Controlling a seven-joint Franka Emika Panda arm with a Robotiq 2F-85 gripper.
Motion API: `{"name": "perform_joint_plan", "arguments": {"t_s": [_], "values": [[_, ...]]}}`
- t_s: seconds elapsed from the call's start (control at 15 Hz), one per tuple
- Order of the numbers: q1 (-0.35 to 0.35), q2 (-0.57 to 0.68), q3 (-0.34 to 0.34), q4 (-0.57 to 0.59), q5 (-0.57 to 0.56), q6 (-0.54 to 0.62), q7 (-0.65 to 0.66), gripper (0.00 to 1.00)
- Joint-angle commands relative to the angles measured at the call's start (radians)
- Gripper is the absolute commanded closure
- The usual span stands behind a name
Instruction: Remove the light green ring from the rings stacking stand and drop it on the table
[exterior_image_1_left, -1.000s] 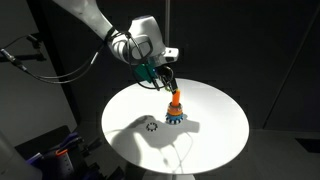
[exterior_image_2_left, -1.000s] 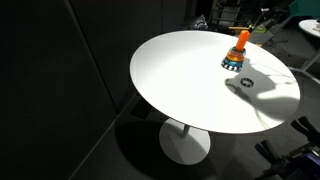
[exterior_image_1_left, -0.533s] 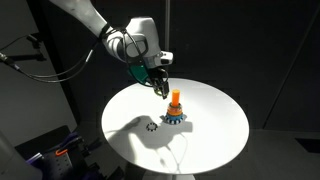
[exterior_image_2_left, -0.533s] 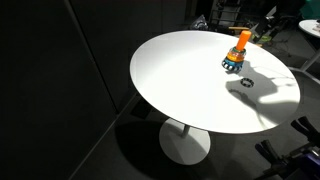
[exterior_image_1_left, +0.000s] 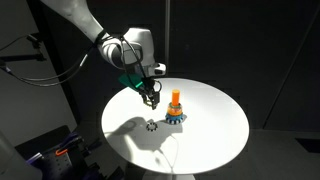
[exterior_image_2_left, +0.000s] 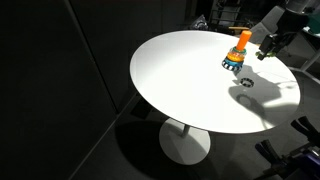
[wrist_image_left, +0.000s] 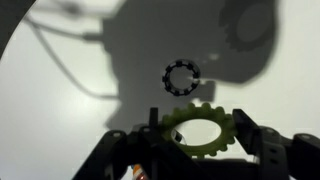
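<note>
I work in what looks like a lab: a dark backdrop (exterior_image_2_left: 60, 60) rings my white pedestal table (exterior_image_2_left: 180, 85), with loose cables (exterior_image_1_left: 25, 55) at nine o'clock and cluttered gear (exterior_image_1_left: 55, 155) at seven.

text: none legible | labels: none | numbers: none | signs: none

Caught hanging in a dark room just beside the rings stacking stand (exterior_image_2_left: 237, 52), orange on top and blue at the base, near the rim of the round white table (exterior_image_2_left: 170, 80): the gripper (exterior_image_2_left: 265, 48), above a grey shadow (exterior_image_2_left: 266, 89).
</note>
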Motion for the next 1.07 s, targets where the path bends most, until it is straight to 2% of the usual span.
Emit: {"name": "perform_joint_plan", "arguments": {"t_s": [0.0,0.4,0.93,1.0], "values": [[-0.013,-0.032,0.009,-0.06,-0.022,-0.019,-0.044,0.52],[-0.015,-0.029,-0.007,-0.169,-0.103,0.054,-0.055,0.52],[-0.018,0.024,-0.039,-0.227,-0.196,0.214,-0.023,0.52],[-0.015,0.032,-0.045,-0.227,-0.208,0.219,-0.016,0.47]]}}
